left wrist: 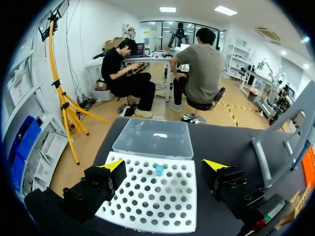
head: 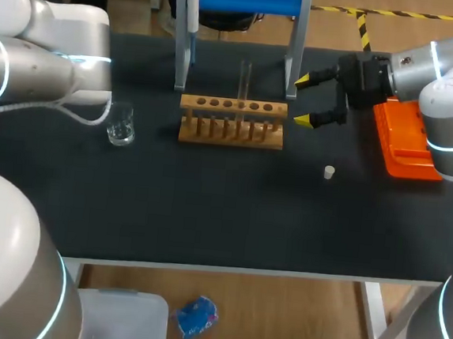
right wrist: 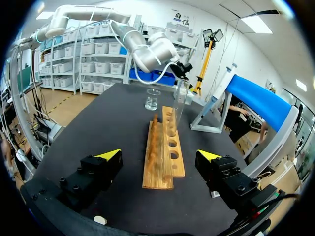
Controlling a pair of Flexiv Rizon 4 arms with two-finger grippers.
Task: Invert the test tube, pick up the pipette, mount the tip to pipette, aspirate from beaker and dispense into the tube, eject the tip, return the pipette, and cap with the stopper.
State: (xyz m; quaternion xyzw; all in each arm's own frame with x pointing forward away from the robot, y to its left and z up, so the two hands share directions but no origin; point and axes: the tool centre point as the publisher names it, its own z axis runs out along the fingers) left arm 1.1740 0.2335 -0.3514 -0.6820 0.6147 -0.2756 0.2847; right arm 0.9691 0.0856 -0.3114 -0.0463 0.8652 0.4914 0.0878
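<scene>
The test tube [head: 245, 80] stands upright in the wooden rack [head: 230, 122], its long axis vertical and its upper part rising clear above the rack's top board. The right gripper [head: 304, 101] hangs just off the rack's right end, level with it. Its fingers are spread wide with nothing between them and point along the rack's length. In the right wrist view the tube [right wrist: 179, 103] lies straight ahead of the fingers, past the rack's near holes.

The left gripper [left wrist: 165, 164] is well away, its fingers also spread and empty over the white tip box [left wrist: 147, 206]. The right arm is therefore the nearer one for the inversion. It would probably need to advance along the rack and close on the tube's exposed upper length.
</scene>
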